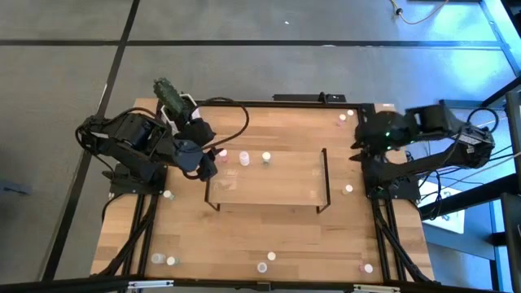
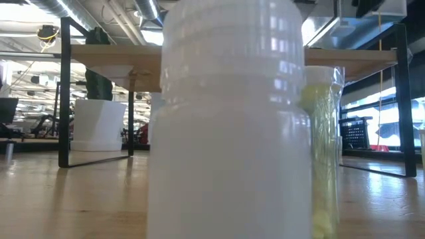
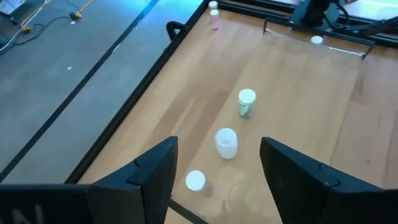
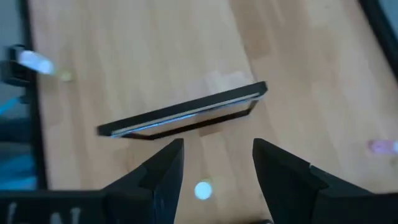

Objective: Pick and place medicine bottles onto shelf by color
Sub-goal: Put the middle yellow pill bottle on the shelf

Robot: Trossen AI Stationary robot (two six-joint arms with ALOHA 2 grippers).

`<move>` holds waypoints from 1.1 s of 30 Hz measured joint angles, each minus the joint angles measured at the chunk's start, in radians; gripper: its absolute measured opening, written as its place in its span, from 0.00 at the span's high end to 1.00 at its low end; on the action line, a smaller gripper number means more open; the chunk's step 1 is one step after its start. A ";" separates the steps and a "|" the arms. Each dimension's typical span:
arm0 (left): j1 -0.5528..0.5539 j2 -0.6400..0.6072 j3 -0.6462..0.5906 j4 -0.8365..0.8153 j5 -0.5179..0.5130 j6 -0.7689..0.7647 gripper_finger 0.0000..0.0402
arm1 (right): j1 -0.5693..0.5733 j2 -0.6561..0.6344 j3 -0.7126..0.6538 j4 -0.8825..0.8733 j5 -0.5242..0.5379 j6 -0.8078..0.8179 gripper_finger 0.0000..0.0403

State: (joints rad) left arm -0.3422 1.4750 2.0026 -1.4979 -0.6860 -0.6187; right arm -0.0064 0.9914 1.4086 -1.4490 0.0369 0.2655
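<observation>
A: Where is the shelf [image 1: 269,175]?

B: In the middle of the surface [image 1: 269,232], a low light-wood board with thin black end frames. I'll place everything from it.

A: And the left gripper [image 1: 205,167]?

B: Just beyond the shelf's left end, near its far corner. In its own wrist view the jaws stand open with nothing between them.

A: What lies before it?

B: Three medicine bottles in a row along the shelf's far edge: a pink bottle [image 1: 222,154] nearest the left gripper, a white bottle [image 1: 243,157] next to it, then a pale green bottle [image 1: 265,158] farther toward the shelf's middle. All three stand upright and apart from each other.

A: The right gripper [image 1: 356,155]?

B: It hangs off the shelf's right end, above the surface. Its jaws are parted and hold nothing. A bottle with a pale cap [image 4: 203,190] sits below them, just outside the shelf's right end frame [image 4: 186,115].

A: Any other bottles?

B: Several, scattered well apart from the shelf: some near the front edge of the surface [image 1: 262,265], a couple by the far right corner [image 1: 350,114].

A: The low view?

B: A white bottle [image 2: 229,119] right against the lens fills it, with a yellow-green one [image 2: 323,146] just behind it. The shelf shows behind both, and a white pot [image 2: 98,123] beyond its left end.
</observation>
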 joint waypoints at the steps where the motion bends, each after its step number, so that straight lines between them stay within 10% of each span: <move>1: -0.005 0.000 0.000 0.004 0.000 0.000 0.45 | 0.017 0.001 -0.024 -0.002 0.007 -0.005 0.52; 14: -0.060 0.000 0.000 0.117 0.000 0.010 0.45 | 0.234 -0.023 -0.201 -0.047 -0.111 0.013 0.52; 33: -0.085 0.000 0.000 0.127 -0.004 0.079 0.45 | 0.261 -0.016 -0.206 -0.032 -0.162 0.073 0.52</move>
State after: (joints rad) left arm -0.4272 1.4750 2.0026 -1.3706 -0.6895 -0.5399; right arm 0.2546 0.9753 1.2030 -1.4811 -0.1250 0.3386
